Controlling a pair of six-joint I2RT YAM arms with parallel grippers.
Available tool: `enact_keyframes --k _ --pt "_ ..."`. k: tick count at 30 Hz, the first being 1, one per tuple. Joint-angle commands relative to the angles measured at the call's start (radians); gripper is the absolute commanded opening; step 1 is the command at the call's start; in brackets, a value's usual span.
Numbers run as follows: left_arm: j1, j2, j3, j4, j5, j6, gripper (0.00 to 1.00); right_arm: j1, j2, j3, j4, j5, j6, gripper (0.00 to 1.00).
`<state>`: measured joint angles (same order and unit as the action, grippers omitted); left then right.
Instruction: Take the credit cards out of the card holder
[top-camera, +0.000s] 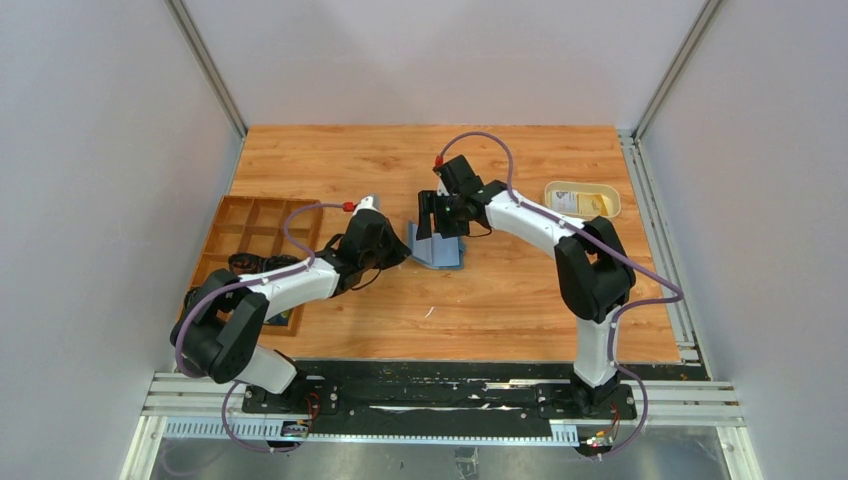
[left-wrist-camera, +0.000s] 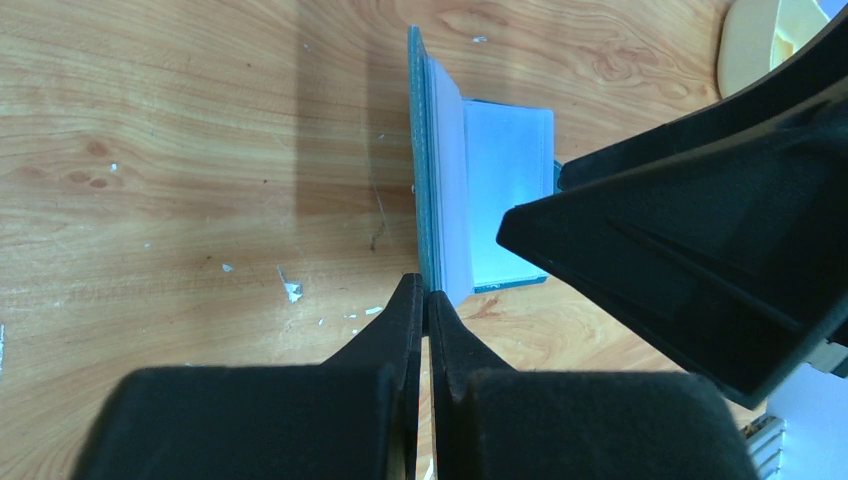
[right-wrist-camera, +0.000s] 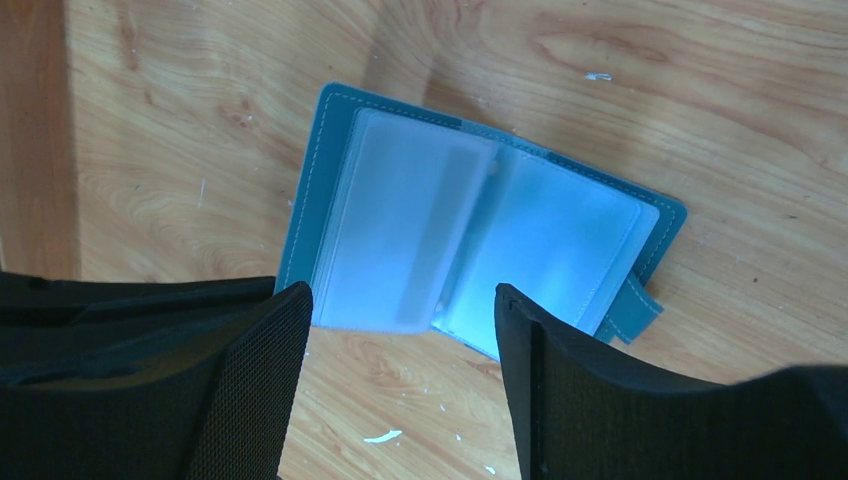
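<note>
Left gripper (left-wrist-camera: 425, 300): fingers pressed together, only a hairline seam between them, and the near edge of the holder's (right-wrist-camera: 480, 220) upright cover (left-wrist-camera: 417, 150) runs straight into that seam, so they pinch it. Right gripper (right-wrist-camera: 400, 300): fingers spread wide, nothing between them, hanging over the clear sleeves (right-wrist-camera: 400, 230); whether either tip touches the plastic cannot be told. The blue holder lies open near the middle of the table (top-camera: 500, 300), one cover flat and the other raised, with its closure tab at 4 o'clock in the right wrist view. From above, the left gripper sits at its 9 o'clock and the right at its 12. Two cards (top-camera: 580, 201), whitish and yellow, lie in the dish (top-camera: 552, 188) at the holder's 2 o'clock; their print is too small to read. The tray (top-camera: 228, 215) lies at 9 o'clock
</note>
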<state>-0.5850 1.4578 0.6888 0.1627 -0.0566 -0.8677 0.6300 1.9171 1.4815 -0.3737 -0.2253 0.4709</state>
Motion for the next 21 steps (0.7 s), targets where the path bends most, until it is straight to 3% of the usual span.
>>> enact_keyframes --k 1,15,21 --pt "-0.008 -0.001 -0.018 0.019 -0.01 -0.011 0.0 0.024 0.022 0.035 0.023 0.05 0.031 0.71" --pt "-0.008 0.029 -0.032 0.03 0.012 -0.012 0.0 0.052 0.193 0.16 -0.027 0.079 -0.02 0.72" --pt "-0.008 0.031 -0.037 0.029 0.003 -0.008 0.0 0.055 0.185 0.118 -0.036 0.116 -0.039 0.72"
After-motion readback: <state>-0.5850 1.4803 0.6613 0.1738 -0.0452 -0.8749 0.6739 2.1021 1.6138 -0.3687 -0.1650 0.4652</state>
